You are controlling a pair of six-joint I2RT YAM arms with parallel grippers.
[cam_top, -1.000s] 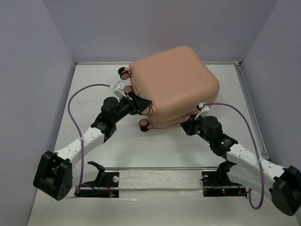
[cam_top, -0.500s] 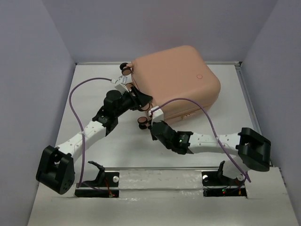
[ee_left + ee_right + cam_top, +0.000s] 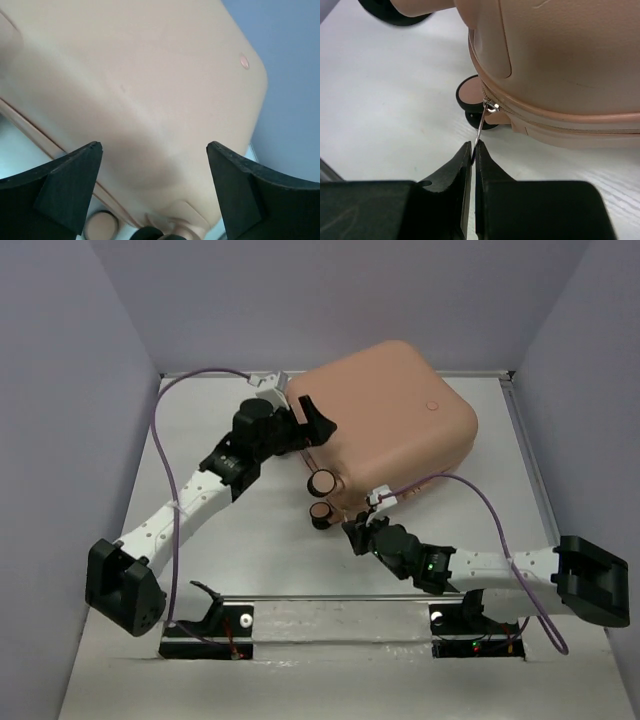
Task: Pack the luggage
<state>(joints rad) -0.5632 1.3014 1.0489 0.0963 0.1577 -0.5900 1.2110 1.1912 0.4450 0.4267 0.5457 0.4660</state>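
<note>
Right fingers (image 3: pixel 455 180) low, tight on zipper pull (image 3: pixel 481 125) (left fingers (image 3: pixel 65 185) wide)

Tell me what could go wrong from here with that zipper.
1. The right gripper pinches only the tip of the thin zipper pull; a tug may slip it free.
2. The left gripper stands open over the luggage, gripping nothing, so pulling may drag or turn the luggage instead of running the zipper.
</note>
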